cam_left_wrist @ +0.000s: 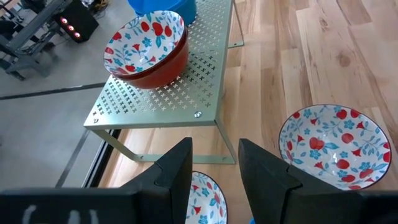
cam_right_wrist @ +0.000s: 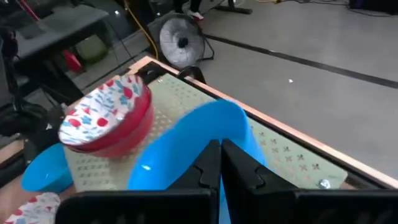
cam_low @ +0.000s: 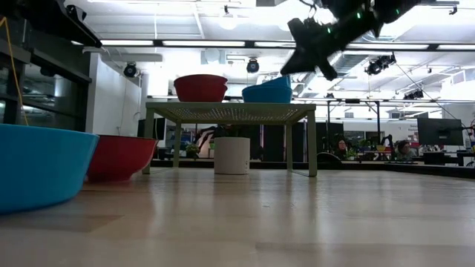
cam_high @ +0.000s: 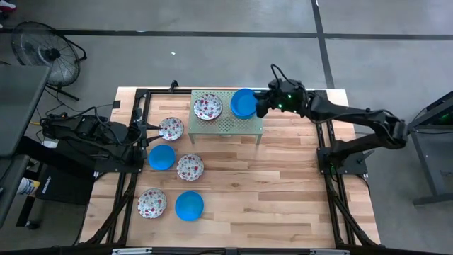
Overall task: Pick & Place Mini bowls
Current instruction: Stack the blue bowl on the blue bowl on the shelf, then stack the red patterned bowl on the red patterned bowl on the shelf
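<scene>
A pale green perforated rack (cam_high: 228, 124) stands at the table's far middle. On it sit a floral mini bowl (cam_high: 207, 106) with a red outside and two blue mini bowls (cam_high: 243, 103), the upper one tilted. My right gripper (cam_high: 260, 105) is shut at the upper blue bowl's right rim. Three floral bowls (cam_high: 170, 128), (cam_high: 190, 167), (cam_high: 151, 203) and two blue bowls (cam_high: 161, 156), (cam_high: 189, 205) rest on the table's left half. My left gripper (cam_left_wrist: 214, 165) hovers open over the left side with nothing between its fingers. My right gripper pinches the upper blue bowl's rim (cam_right_wrist: 219, 138) on the side toward the table's right, between its two shut fingers. The fingers slant down from the right. The bowl is tilted: the held side (cam_low: 286, 78) is raised and the opposite side rests in the other blue bowl on the rack.
The rack's thin legs (cam_low: 312, 144) stand on the wood. A black frame (cam_high: 325, 152) runs around the table's sides. The table's near right part shows bare wood (cam_high: 283, 191). A floral bowl (cam_left_wrist: 333, 143) lies just beyond my left gripper.
</scene>
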{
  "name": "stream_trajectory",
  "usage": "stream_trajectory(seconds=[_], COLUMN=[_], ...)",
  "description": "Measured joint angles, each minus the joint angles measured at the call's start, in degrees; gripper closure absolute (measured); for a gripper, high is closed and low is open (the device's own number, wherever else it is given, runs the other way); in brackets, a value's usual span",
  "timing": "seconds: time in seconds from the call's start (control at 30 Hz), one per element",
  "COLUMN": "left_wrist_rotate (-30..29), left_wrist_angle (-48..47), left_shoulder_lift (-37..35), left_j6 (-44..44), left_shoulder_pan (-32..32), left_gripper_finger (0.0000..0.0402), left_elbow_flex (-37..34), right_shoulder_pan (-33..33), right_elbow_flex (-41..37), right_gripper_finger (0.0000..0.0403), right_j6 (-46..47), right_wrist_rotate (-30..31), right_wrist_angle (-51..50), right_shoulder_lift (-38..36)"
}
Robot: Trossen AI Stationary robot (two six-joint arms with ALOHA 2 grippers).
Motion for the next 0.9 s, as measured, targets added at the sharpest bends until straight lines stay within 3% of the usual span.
stream_trajectory(seconds=[0.23, 0.4, 0.7, 0.9], left_wrist_rotate=[-0.01, -0.17, 3.39, 10.28], left_wrist_angle=[0.0, 1.19, 7.34, 7.39], left_shoulder_lift=[0.01, 0.0, 1.4, 5.96], left_j6=[1.35, 1.29, -0.4, -4.65], left_shoulder_pan=[0.0, 0.01, 0.0, -0.01], left_gripper_finger=[0.0275, 0.0275, 0.0275, 0.0275], left_elbow_flex=[0.0, -0.01, 0.01, 0.01], right_shoulder_pan=[-2.26, -3.17, -2.58, -2.12], right_elbow_flex=[-7.71, -7.92, -3.11, -2.33], right_gripper_finger=[0.0402, 0.0402, 0.0402, 0.0402], right_j6=[0.84, 0.31, -1.65, -2.38], right_wrist_rotate=[-5.1, -9.97, -17.04, -17.81], right_wrist_angle=[8.27, 11.86, 6.76, -2.78], right_shoulder_lift=[0.09, -0.26, -3.69, -8.69])
